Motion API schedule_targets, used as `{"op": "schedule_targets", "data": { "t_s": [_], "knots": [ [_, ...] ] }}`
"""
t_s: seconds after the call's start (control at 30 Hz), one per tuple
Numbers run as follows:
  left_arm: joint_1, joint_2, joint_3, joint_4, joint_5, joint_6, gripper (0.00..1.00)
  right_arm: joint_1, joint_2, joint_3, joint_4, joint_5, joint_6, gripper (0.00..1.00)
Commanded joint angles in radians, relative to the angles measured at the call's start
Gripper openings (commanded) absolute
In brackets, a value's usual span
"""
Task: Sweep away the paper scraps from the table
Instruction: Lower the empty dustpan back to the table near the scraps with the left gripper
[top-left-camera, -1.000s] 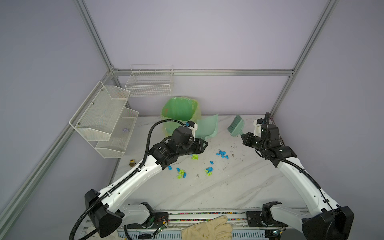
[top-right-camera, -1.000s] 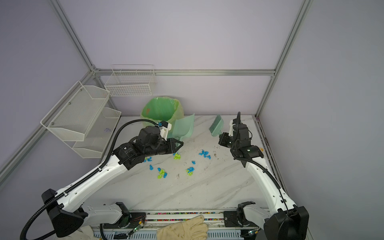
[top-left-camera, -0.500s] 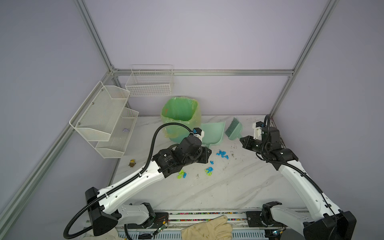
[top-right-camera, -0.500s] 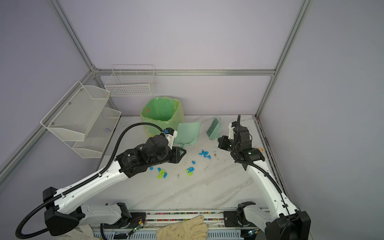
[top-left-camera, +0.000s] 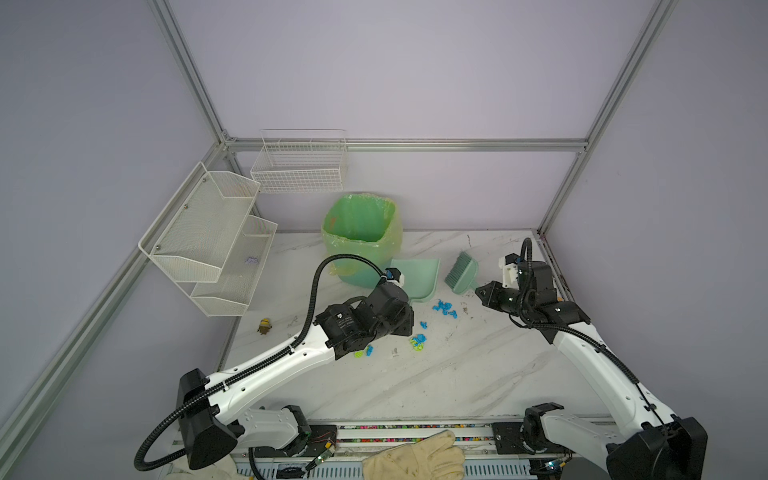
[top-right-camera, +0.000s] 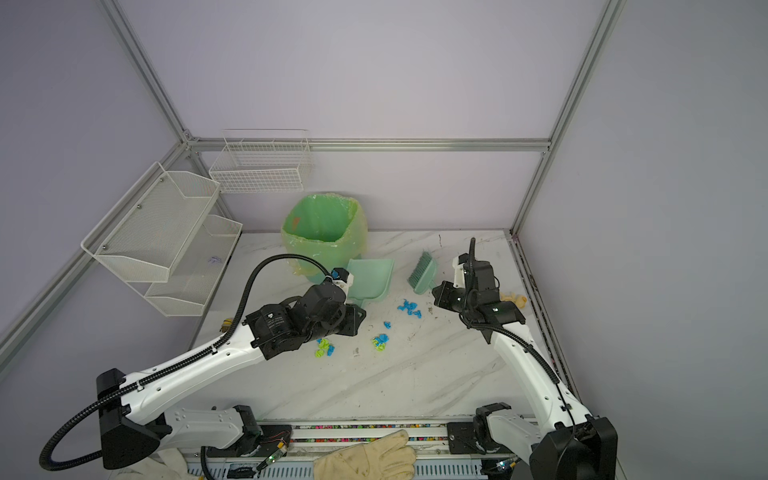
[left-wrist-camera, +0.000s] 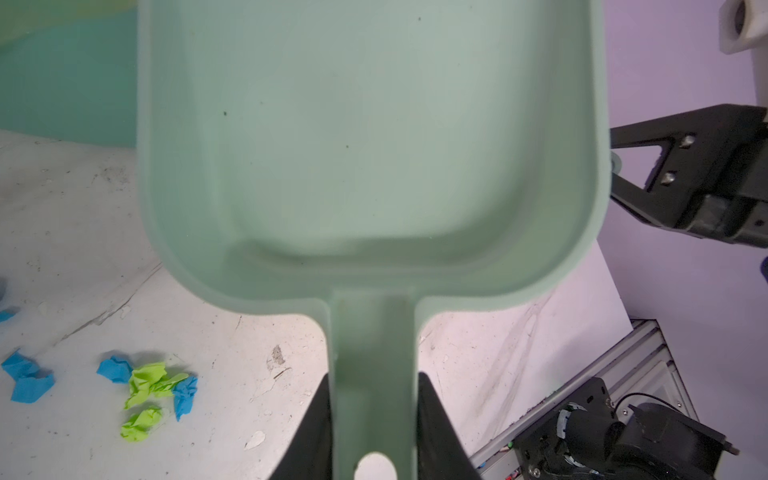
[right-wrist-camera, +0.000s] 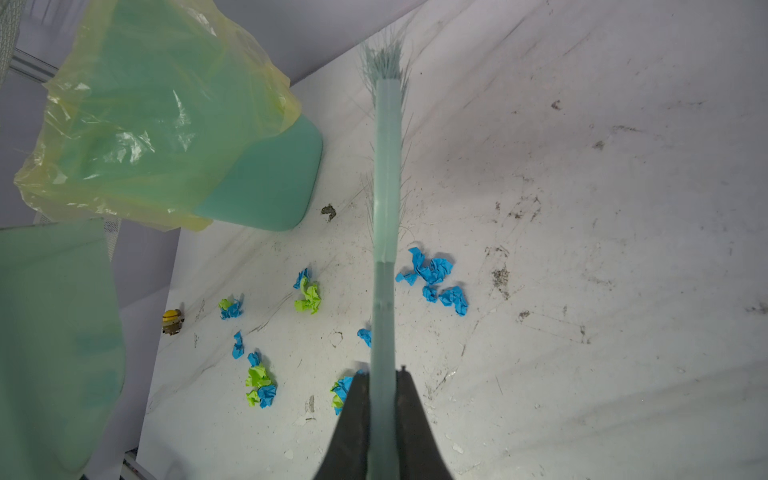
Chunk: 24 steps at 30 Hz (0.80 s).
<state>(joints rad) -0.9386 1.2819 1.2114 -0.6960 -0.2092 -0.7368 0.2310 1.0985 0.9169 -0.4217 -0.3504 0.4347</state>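
Observation:
Several blue and lime-green paper scraps (top-left-camera: 444, 308) (top-right-camera: 380, 340) (right-wrist-camera: 432, 270) (left-wrist-camera: 153, 386) lie in small heaps mid-table (top-left-camera: 457, 374). My left gripper (top-left-camera: 409, 300) (top-right-camera: 360, 305) (left-wrist-camera: 374, 378) is shut on the handle of a mint-green dustpan (top-left-camera: 417, 277) (top-right-camera: 370, 278) (left-wrist-camera: 374, 145). The pan is empty and sits just behind the scraps. My right gripper (top-left-camera: 480, 291) (top-right-camera: 434, 293) (right-wrist-camera: 383, 374) is shut on the handle of a matching brush (top-left-camera: 462, 274) (top-right-camera: 422, 274) (right-wrist-camera: 386, 187). Its bristles point left, toward the pan, and it is right of the pan, behind the blue heap.
A green bin (top-left-camera: 361, 237) (right-wrist-camera: 166, 124) lined with a bag stands behind the dustpan. White wire racks (top-left-camera: 208, 241) hang on the left wall. A small yellow toy figure (top-left-camera: 264, 326) sits near the table's left edge, and a glove (top-left-camera: 415, 459) lies on the front rail.
Both arms have drawn toward the table's middle. The dustpan has come down and forward to just behind the scraps. The brush has moved nearer and slightly left.

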Motion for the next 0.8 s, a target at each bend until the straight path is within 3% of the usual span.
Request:
{"op": "schedule_targets", "data": {
  "t_s": [0.0, 0.3, 0.6, 0.77],
  "knots": [
    [-0.005, -0.006, -0.04, -0.011, -0.063, 0.018, 0.0, 0.004, -0.008, -0.011, 0.024, -0.042, 0.02, 0.0],
    [-0.002, 0.02, -0.085, -0.041, -0.097, 0.018, 0.0, 0.035, 0.022, -0.033, 0.074, -0.063, 0.082, 0.0],
    [0.024, 0.034, -0.088, -0.084, -0.132, 0.038, 0.0, 0.158, 0.106, -0.06, 0.158, -0.013, 0.186, 0.0],
    [0.032, 0.071, -0.068, -0.086, -0.124, 0.073, 0.0, 0.166, 0.164, -0.057, 0.13, 0.008, 0.175, 0.0]
  ]
}}
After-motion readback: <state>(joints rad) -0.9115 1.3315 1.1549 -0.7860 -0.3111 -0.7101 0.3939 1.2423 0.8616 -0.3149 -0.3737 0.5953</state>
